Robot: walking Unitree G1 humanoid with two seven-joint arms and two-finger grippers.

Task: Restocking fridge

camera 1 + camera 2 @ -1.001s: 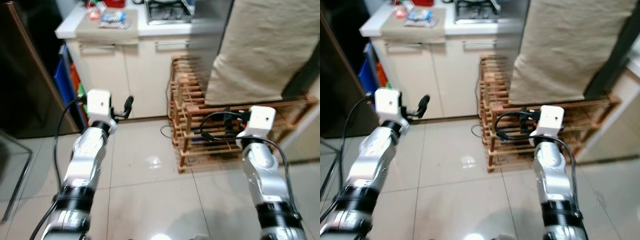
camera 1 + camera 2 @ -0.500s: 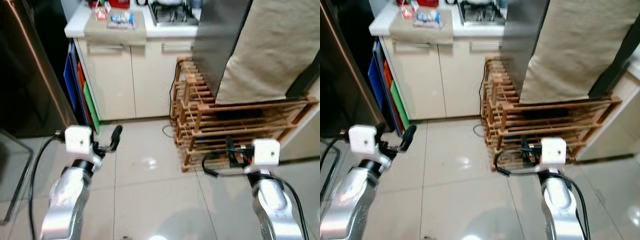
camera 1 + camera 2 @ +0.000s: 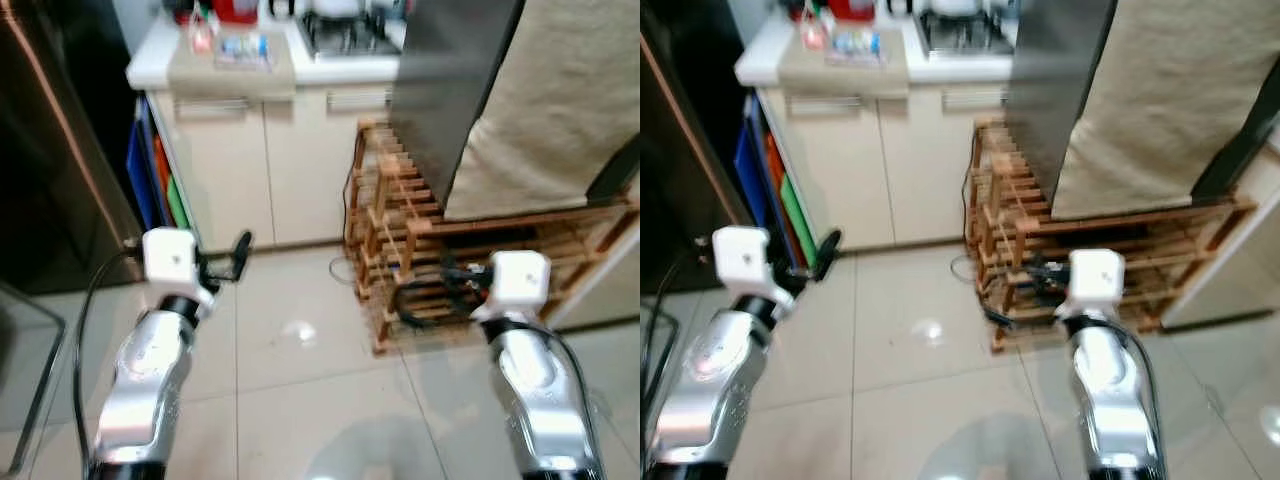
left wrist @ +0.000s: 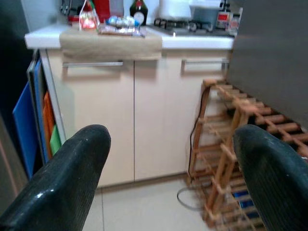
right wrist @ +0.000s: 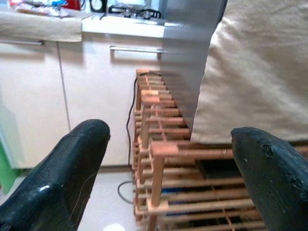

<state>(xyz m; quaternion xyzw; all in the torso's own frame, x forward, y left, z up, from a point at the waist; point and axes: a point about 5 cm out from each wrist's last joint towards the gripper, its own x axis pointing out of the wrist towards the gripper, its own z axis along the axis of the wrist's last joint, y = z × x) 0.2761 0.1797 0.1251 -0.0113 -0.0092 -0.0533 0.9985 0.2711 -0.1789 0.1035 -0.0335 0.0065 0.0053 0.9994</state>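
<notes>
A dark, glossy fridge door [image 3: 45,170] stands at the left edge of the eye views, shut. My left gripper [image 3: 240,256] hovers over the tiled floor a little to its right. In the left wrist view it is open [image 4: 168,183] with nothing between its fingers [image 4: 62,183], and it faces the cream cabinet [image 4: 130,106]. My right gripper [image 3: 1042,272] is held in front of a wooden slatted rack [image 3: 420,240]. It is open too [image 5: 168,178], with only the rack [image 5: 159,159] showing between its pads.
A white counter [image 3: 150,70] at the back carries a cloth with packets and bottles [image 3: 232,48] and a hob [image 3: 345,30]. Blue, orange and green boards [image 3: 152,180] lean beside the cabinet. A grey panel [image 3: 450,80] and a beige cloth [image 3: 565,110] rise behind the rack. Shiny floor tiles [image 3: 300,370] lie ahead.
The head view has shifted and blurred. Both arms dropped low in the picture half a second ago and now sit higher again. Both grippers remain open and empty.
</notes>
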